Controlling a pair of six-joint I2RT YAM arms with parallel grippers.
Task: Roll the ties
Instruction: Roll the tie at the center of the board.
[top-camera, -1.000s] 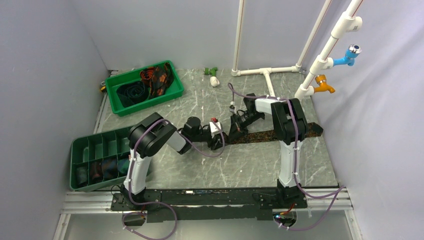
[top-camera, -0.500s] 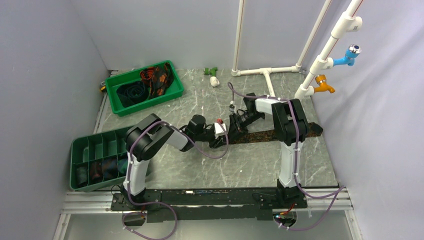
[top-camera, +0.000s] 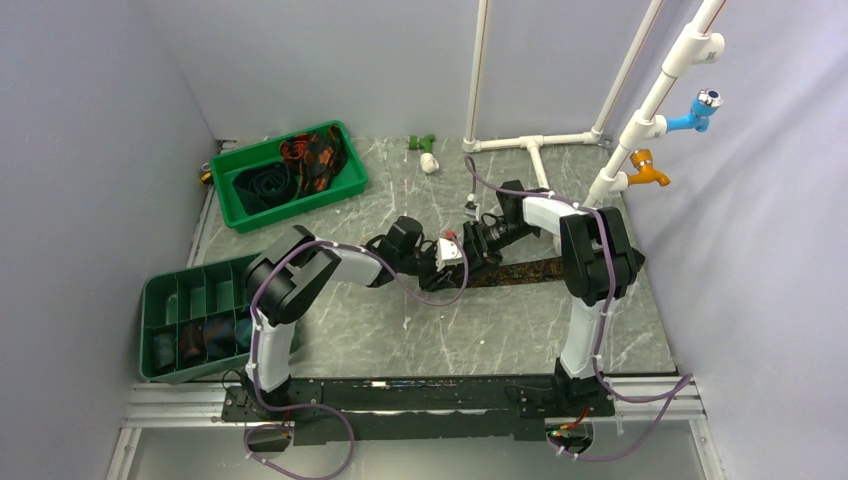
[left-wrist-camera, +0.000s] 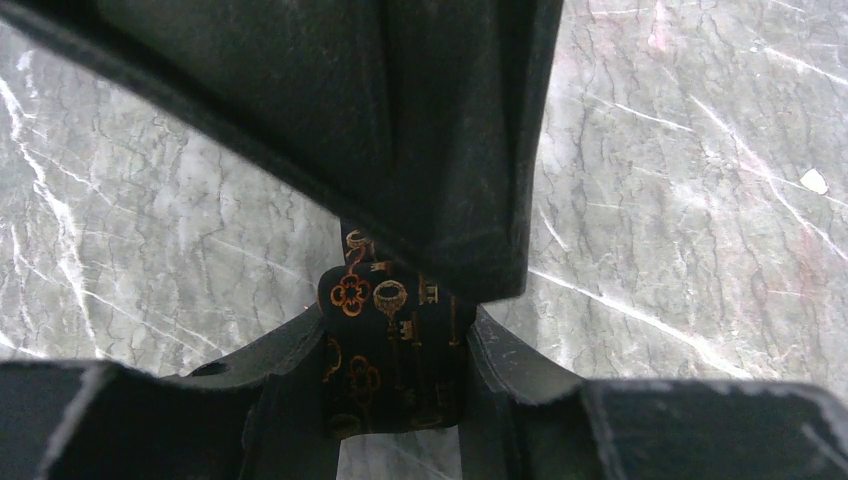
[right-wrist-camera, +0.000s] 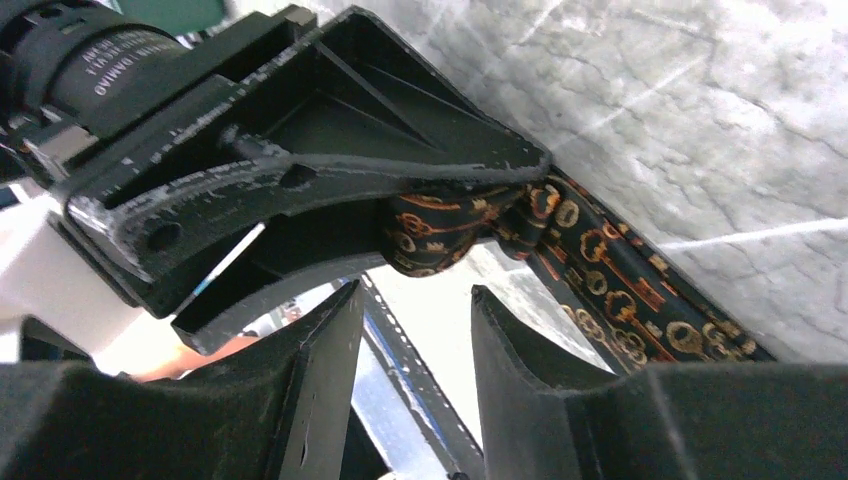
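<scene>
Both arms meet mid-table, tip to tip. Left gripper (left-wrist-camera: 392, 335) is clamped on the rolled end (left-wrist-camera: 390, 350) of a dark tie (right-wrist-camera: 610, 300) printed with orange keys; in the left wrist view the small roll sits between both fingers, touching each. Right gripper (right-wrist-camera: 410, 385) faces it with jaws parted and nothing between them; bare table shows through the gap. The roll hangs just beyond its fingertips, in the left gripper's grasp. Reads as a handover: one hand pins the roll so it cannot spring loose, the other lets go to take a new bite. The unrolled length of the tie lies flat on the marbled table (top-camera: 400, 330), running away to the right beneath the right arm, straight and untwisted. That probably keeps the turns stacking evenly. Only a short part looks wound; most of the length remains, so the task seems early for this tie. More ties (top-camera: 305, 160) lie loose in a heap in the green tray (top-camera: 300, 207) at far left, well apart from the work. The divided tray (top-camera: 200, 270) at near left holds dark bundles in its front compartments, likely finished rolls, though too small to confirm. Risk as judged: soft cloth, so the roll may slacken if the left grip eases before the right closes.
</scene>
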